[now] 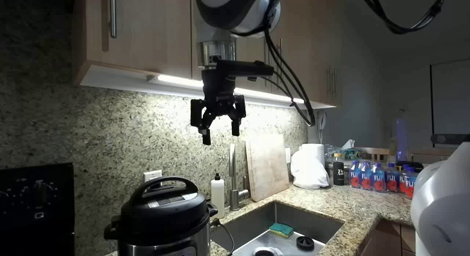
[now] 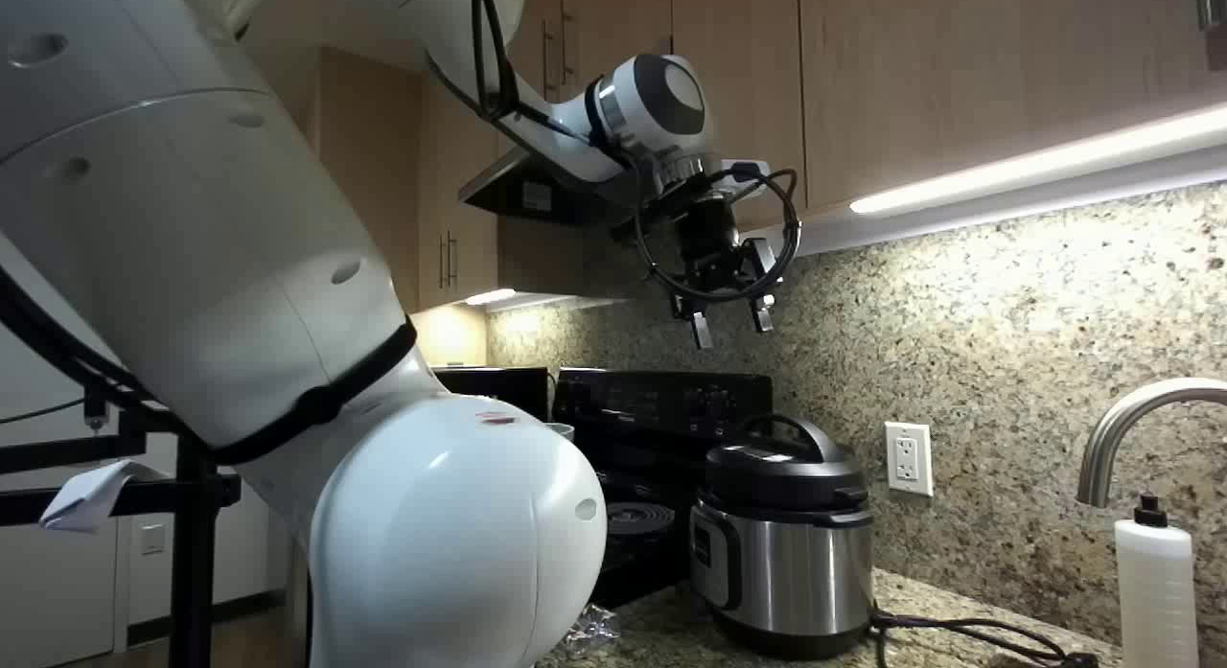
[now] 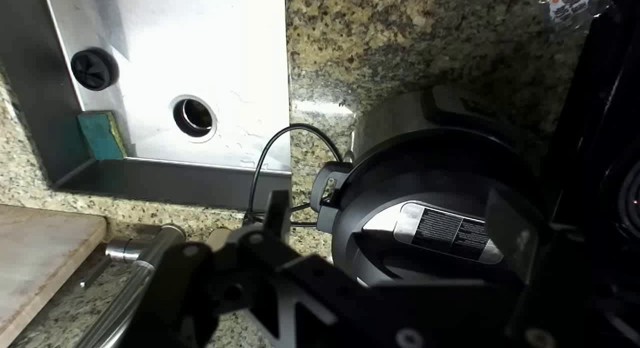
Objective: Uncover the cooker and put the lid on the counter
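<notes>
Spread hand hangs well above the lid on the cooker.

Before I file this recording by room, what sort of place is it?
A kitchen, perhaps in a home, though the pictures don't settle whose: there is a steel sink and a black stove, with an electric cooker between them.

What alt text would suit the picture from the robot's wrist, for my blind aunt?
Electric pressure cooker with its black lid on, seen from above on a speckled granite counter beside a steel sink holding a green-yellow sponge. The robot's open gripper spreads across the lower foreground.
</notes>
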You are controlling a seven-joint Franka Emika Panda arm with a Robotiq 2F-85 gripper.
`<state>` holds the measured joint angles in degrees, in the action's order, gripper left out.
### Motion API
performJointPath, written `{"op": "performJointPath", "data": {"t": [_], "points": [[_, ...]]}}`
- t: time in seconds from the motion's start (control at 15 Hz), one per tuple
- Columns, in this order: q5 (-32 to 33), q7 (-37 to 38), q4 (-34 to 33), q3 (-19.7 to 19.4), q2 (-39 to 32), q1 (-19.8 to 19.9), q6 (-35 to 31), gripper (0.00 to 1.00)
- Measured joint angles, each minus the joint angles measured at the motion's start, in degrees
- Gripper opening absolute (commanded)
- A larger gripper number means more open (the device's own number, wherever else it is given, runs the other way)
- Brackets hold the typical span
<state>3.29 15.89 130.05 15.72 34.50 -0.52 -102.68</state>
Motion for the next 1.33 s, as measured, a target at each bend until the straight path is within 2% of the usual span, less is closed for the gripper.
{"op": "performJointPath", "data": {"t": [0.87,1.13,1.33], "points": [[0.0,-0.09,0.52,-0.74,-0.17,-0.85,-0.19,1.0],[-2.16,-1.9,6.23,-3.76,-0.3,-3.98,-3.05,1.0],[-4.02,-2.09,12.25,-5.12,-0.13,-5.83,-8.6,1.0]]}}
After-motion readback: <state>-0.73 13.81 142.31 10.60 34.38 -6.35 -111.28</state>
